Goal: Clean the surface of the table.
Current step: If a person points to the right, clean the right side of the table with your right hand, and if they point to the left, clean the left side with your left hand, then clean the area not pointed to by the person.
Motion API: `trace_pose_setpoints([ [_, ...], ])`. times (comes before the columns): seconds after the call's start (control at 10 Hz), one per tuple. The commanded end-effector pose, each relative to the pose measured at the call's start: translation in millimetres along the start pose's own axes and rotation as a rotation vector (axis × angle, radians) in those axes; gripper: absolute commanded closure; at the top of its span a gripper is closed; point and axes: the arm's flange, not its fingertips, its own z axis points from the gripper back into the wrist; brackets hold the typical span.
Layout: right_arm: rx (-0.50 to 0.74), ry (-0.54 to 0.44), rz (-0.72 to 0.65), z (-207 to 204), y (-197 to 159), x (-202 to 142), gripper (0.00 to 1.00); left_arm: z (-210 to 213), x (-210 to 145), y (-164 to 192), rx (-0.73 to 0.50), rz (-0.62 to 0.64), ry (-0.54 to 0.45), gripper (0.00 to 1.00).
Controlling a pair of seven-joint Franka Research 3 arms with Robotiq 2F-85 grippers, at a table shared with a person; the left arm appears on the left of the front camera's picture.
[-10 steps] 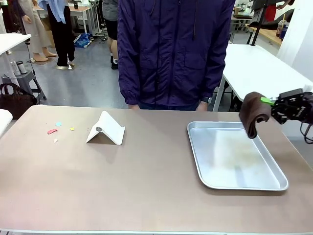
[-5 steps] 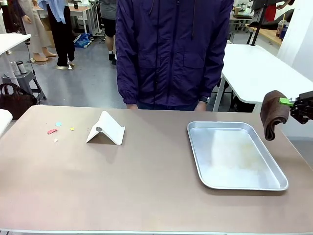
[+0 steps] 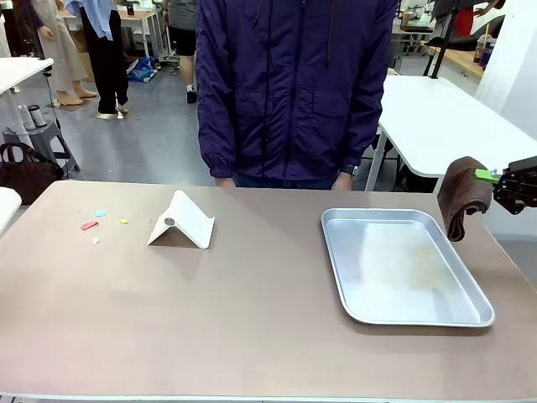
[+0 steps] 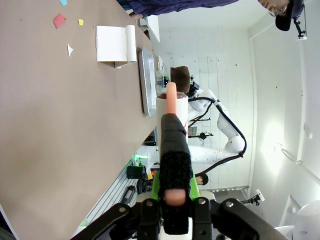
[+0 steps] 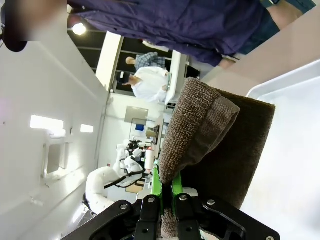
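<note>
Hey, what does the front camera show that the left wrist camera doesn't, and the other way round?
The front view adds the metal tray seen from above, with nothing lying in it, and a dark bag on the floor at far left.

The left wrist view adds the left gripper shut on a black-handled tool with a peach tip, plus the right arm along its white links.

Both show the table, the coloured scraps, the white folded card, the tray, and the brown cloth held by the right gripper.
</note>
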Motion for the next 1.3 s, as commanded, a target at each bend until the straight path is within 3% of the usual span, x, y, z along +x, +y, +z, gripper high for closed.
trace_pose_setpoints([
  [0.0, 0.026, -0.01, -0.012, -1.8, 5.9, 4.1, 0.92, -0.3, -3.6, -4.7, 0.004, 0.006, 0.009, 0.91],
  [1.2, 0.026, -0.01, -0.012, -1.8, 5.9, 4.1, 0.92, -0.3, -3.6, -4.7, 0.004, 0.006, 0.009, 0.91],
])
